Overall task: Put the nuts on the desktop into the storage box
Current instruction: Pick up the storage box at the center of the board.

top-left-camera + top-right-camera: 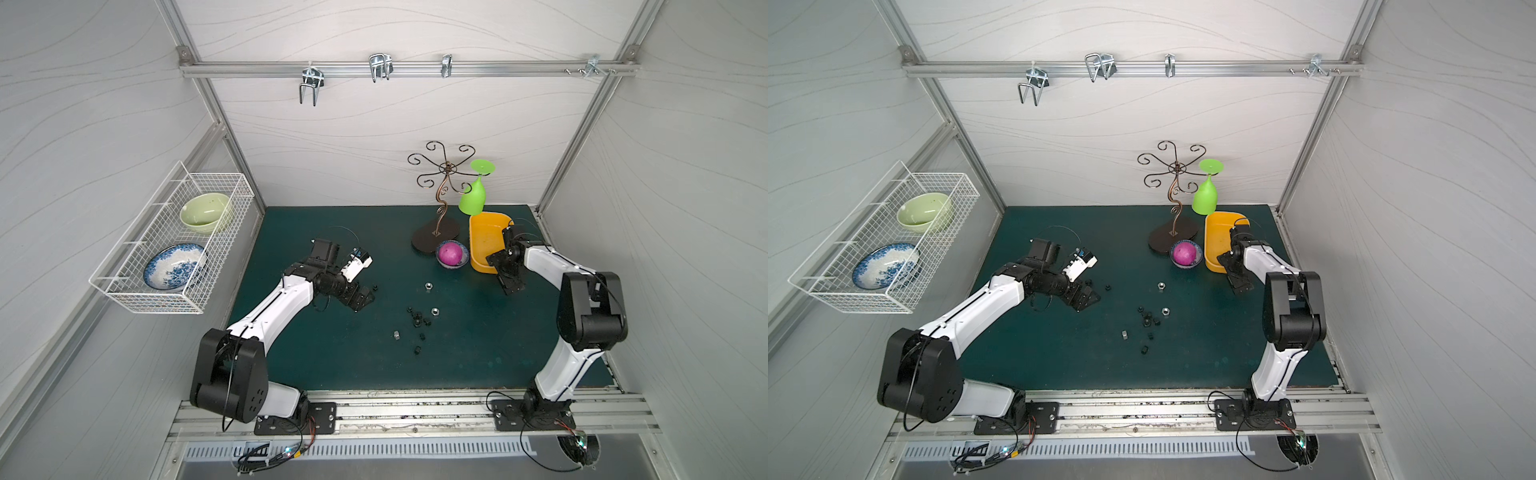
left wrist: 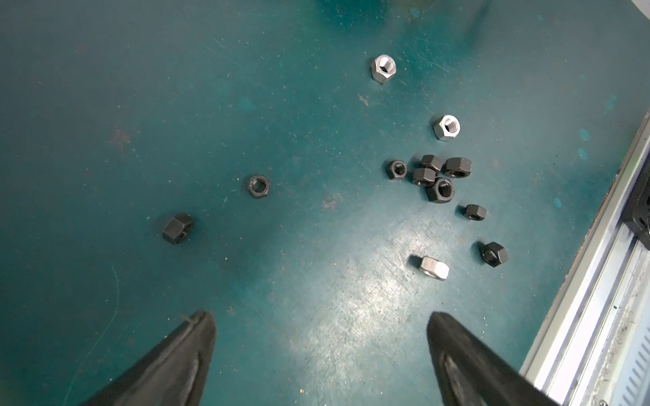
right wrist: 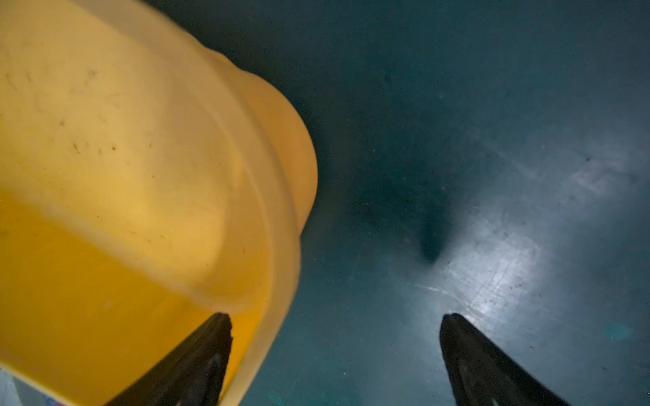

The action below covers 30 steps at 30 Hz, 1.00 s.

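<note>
A: Looking for the nuts [image 1: 417, 320]?
B: Scattered loose near the middle of the bench [image 1: 332, 357]. The storage box [image 1: 484, 245] sits at one o'clock from them.
A: And the left gripper [image 2: 318, 316]?
B: Spread wide, holding nothing, at ten o'clock of the cluster.
A: The right gripper [image 3: 336, 316]?
B: Spread too, straddling the box's rim: one finger over the inside, one outside.

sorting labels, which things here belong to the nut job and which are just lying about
Job:
small black and silver hex nuts
dark teal-green flat desktop
shallow yellow-orange plastic storage box

Lying about:
white wire basket, pale green bowl, blue-patterned bowl
small bowl with pink ball
scrolled dark metal stand, green plastic goblet
silver metal hooks on the rail
</note>
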Each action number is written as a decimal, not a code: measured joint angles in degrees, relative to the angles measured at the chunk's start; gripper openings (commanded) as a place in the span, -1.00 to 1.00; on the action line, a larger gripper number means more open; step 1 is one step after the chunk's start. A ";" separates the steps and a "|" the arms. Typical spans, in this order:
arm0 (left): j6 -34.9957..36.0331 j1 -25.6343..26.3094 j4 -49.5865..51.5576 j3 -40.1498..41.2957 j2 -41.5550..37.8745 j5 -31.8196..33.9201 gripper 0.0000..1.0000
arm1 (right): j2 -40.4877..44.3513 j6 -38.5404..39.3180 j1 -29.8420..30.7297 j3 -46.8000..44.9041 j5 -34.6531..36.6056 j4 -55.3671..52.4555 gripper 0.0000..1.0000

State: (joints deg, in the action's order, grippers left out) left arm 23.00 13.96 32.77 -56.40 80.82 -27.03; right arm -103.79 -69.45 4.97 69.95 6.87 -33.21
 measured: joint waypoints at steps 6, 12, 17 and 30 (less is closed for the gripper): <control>1.05 -0.02 0.02 0.87 0.02 -0.87 0.97 | -0.33 0.55 -0.20 0.04 3.56 -2.10 0.53; 1.25 -0.02 0.33 0.96 0.57 -1.03 0.97 | 0.31 3.15 -1.73 -2.03 4.98 -2.60 -0.08; 1.49 -0.02 0.42 0.96 1.11 -2.23 0.97 | 4.79 6.47 -2.89 -6.88 7.23 -2.69 -0.66; 3.10 -0.02 1.66 0.96 1.31 -2.49 0.97 | 23.45 13.35 -9.60 -18.25 8.96 -5.86 -1.00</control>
State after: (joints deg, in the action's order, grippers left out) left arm 26.11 13.93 34.44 -55.44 82.13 -29.52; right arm -80.34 -56.10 -4.62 51.70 15.84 -39.07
